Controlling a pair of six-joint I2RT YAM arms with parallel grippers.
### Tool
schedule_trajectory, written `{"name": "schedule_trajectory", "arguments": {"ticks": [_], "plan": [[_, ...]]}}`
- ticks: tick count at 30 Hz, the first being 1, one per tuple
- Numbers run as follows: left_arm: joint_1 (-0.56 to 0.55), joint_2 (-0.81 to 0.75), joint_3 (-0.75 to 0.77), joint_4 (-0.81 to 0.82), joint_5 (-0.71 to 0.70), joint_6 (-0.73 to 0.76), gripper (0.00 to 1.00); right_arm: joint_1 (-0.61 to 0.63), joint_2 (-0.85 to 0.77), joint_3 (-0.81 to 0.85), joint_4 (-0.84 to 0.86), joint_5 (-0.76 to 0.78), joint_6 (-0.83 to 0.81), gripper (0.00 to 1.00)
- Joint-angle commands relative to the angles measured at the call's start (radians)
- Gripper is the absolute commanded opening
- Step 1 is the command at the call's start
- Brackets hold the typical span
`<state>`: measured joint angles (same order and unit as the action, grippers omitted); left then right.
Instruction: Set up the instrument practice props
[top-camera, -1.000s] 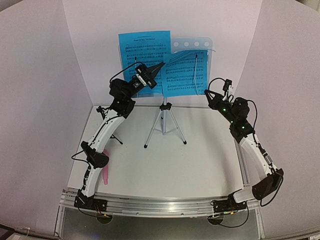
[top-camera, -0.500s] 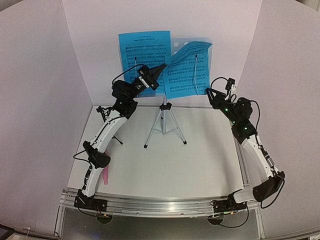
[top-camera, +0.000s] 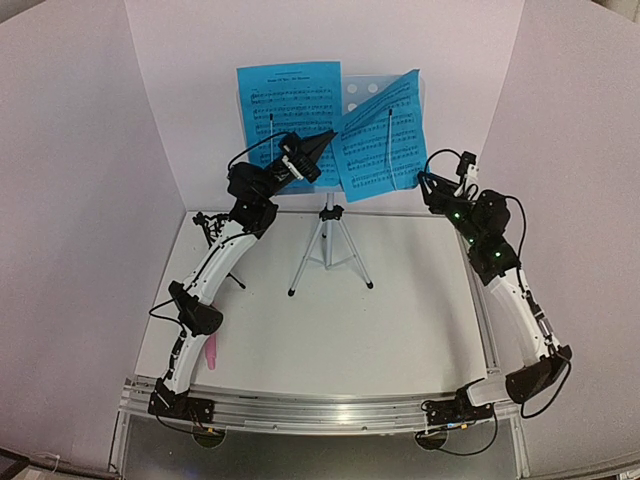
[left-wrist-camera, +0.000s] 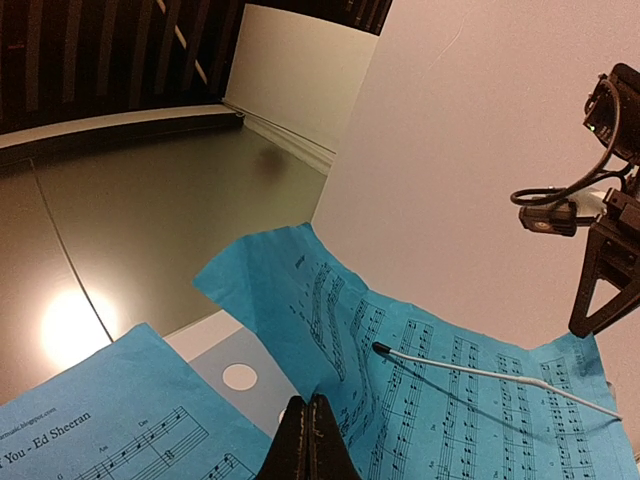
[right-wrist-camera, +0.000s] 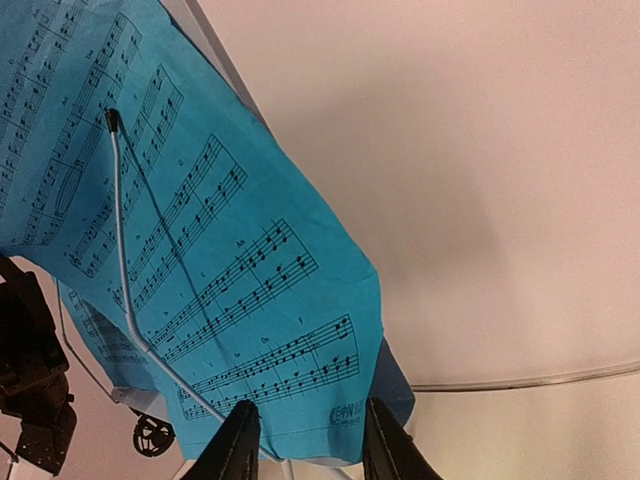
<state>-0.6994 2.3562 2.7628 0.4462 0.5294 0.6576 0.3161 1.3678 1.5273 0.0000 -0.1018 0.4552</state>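
Sheet music (top-camera: 375, 140), right-hand page, sat askew on music stand (top-camera: 330, 212), long axis near upright. I saw right gripper (right-wrist-camera: 310, 410) parted just below its lower corner; left gripper (left-wrist-camera: 307, 405) clenched at inner edge, possibly pinching paper.

Overhead looks down; wrist views (close) share sheet music (left-wrist-camera: 450, 400).

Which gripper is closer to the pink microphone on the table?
Left. The left gripper hovers beyond the pink microphone at the music stand's middle; the right gripper is farther across, at the stand's right edge.
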Motion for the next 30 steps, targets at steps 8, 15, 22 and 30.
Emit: {"name": "schedule_trajectory", "arguments": {"ticks": [8,15,22,30], "plan": [[-0.004,-0.027,0.03,0.026,0.007,0.027,0.0,0.006,0.032,0.073,-0.052,0.028,0.002,0.06],[-0.003,-0.023,0.034,0.037,0.006,0.017,0.01,0.006,-0.005,0.002,-0.047,0.047,0.032,0.0],[-0.006,-0.055,-0.012,0.035,-0.009,-0.018,0.38,0.006,-0.011,-0.027,-0.009,0.048,0.072,0.0],[-0.009,-0.182,-0.116,-0.119,-0.019,-0.091,0.59,0.006,-0.048,-0.094,0.065,0.077,0.103,0.0]]}}
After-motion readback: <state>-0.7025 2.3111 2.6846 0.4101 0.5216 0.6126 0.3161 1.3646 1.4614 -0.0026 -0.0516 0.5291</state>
